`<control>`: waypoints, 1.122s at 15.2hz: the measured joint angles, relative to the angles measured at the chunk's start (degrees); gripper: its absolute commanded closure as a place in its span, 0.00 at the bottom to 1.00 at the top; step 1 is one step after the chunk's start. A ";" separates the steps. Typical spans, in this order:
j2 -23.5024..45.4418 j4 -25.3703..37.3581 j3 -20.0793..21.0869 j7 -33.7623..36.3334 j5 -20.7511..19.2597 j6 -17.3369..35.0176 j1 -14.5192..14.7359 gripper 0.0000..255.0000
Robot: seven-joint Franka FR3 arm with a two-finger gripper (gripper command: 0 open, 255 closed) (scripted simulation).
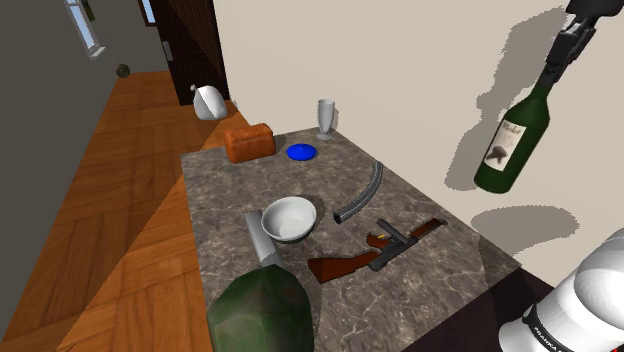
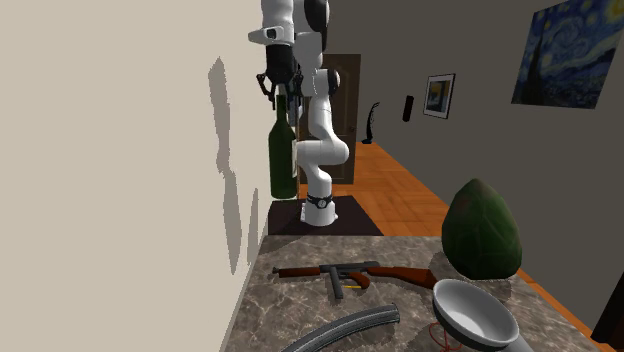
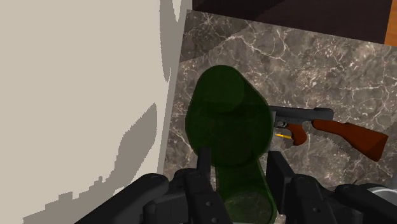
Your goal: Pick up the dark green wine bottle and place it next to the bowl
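Note:
A dark green wine bottle (image 1: 515, 140) with a pale label hangs high in the air close to the beige wall, off the table's near right corner in the shoulder view. My black gripper (image 1: 565, 55) is shut on its neck. In the second exterior view the bottle (image 2: 283, 160) hangs upright under the gripper (image 2: 281, 88), in front of the arm. Looking down along the hand, the fingers (image 3: 203, 162) clasp the neck of the bottle (image 3: 229, 127) in the gripper (image 3: 242, 164). The white bowl (image 1: 289, 218) (image 2: 473, 315) sits mid-table.
On the marble table (image 1: 220, 200) lie a toy gun with a brown stock (image 1: 375, 255) (image 3: 331, 127), a curved dark magazine (image 1: 360, 192), a grey cylinder (image 1: 260, 238), a bread loaf (image 1: 249, 141), a blue dish (image 1: 302, 152) and a goblet (image 1: 326, 115). A big green avocado-like lump (image 1: 262, 310) stands at the near edge.

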 measured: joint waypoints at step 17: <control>9.25 21.93 -0.22 -1.44 1.24 -12.74 0.99 1.00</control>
